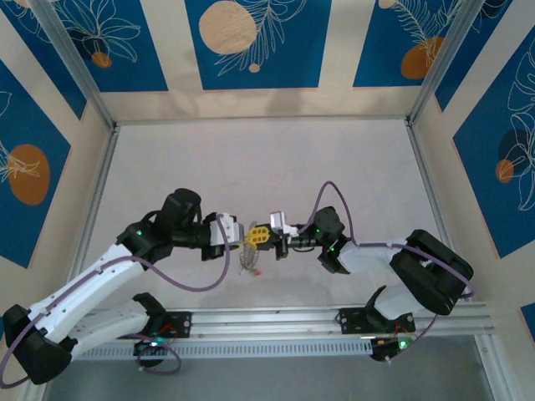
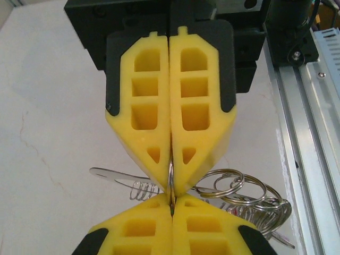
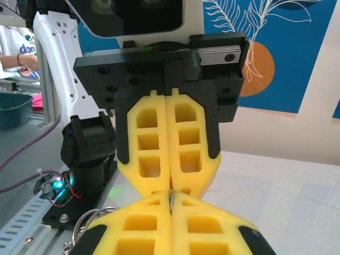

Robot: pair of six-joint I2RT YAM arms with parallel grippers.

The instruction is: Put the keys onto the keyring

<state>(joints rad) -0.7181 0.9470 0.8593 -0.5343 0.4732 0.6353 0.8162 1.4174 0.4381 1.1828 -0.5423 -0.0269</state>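
My two grippers meet tip to tip above the middle of the table. The left gripper and the right gripper are both shut on the same thin silvery wire, seen edge-on. That wire belongs to the keyring. Below the jaws hangs a bunch of small rings and spring coils, with a small red tag. A flat silver strip sticks out to the back. The keys are hidden.
The aluminium rail carrying the arm bases runs along the near edge, in front of the grippers. Frame posts and patterned blue panels wall in the table on three sides.
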